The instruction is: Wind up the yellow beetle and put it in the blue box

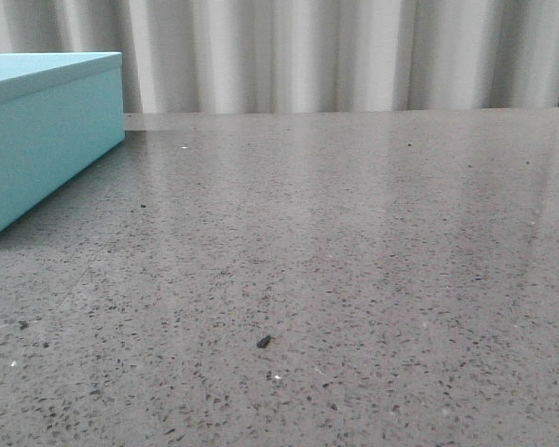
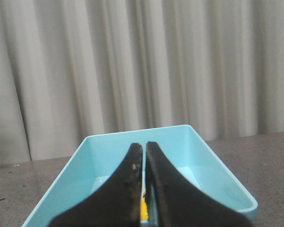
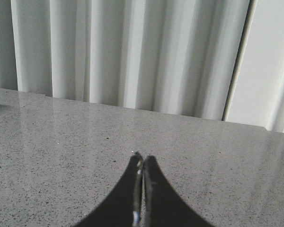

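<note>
Left gripper (image 2: 145, 149) clenched above open box (image 2: 109, 142); yellow car (image 2: 143, 208) glimpsed below. Right gripper (image 3: 142, 160) clenched, empty. Car likely light, slick; pinch its sides.

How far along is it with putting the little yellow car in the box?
Nearly done, it seems. The left gripper hangs over the open blue box, jaws almost shut, with a sliver of yellow between the fingers, probably the beetle. Whether it is released or wound is unclear. The right gripper is shut and idle.

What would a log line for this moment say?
left gripper: shut, over open blue box | yellow beetle: likely the yellow sliver behind fingers | right gripper: shut, above table
</note>
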